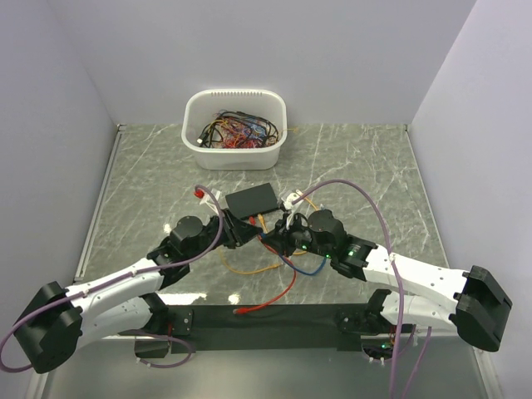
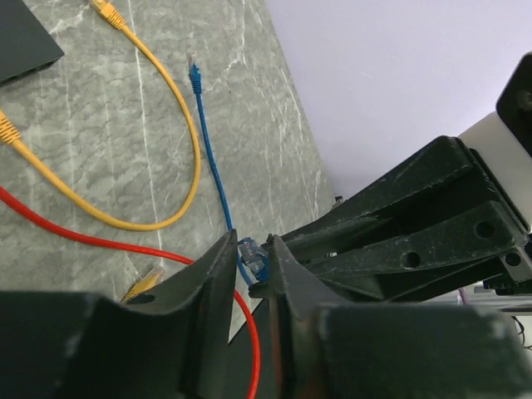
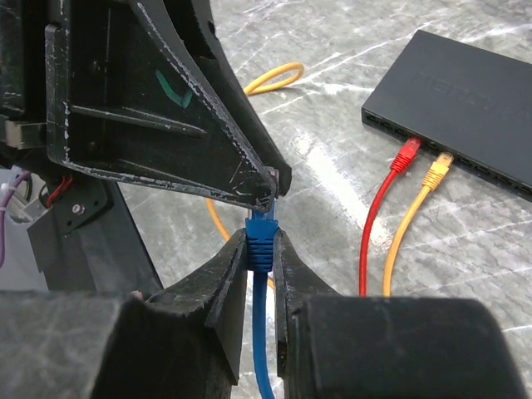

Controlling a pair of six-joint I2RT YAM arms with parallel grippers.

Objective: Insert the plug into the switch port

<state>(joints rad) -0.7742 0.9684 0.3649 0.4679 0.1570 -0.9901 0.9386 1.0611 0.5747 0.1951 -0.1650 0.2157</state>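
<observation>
A blue plug [image 3: 262, 243] on a blue cable [image 2: 214, 166] is held above the table between both grippers. My right gripper [image 3: 261, 239] is shut on the plug's ribbed boot. My left gripper [image 2: 252, 247] is closing on the plug's tip [image 2: 252, 258] from the other side. In the top view the two grippers [image 1: 246, 231] [image 1: 276, 238] meet just in front of the flat black switch [image 1: 253, 199]. The switch's port row [image 3: 465, 158] faces them, with a red plug [image 3: 406, 155] and a yellow plug [image 3: 438, 170] seated in it.
A white tub [image 1: 235, 148] of tangled cables stands at the back. Red [image 1: 278, 298], yellow [image 1: 249, 269] and blue cables loop over the marble table in front of the switch. A free blue plug end [image 2: 194, 75] lies on the table.
</observation>
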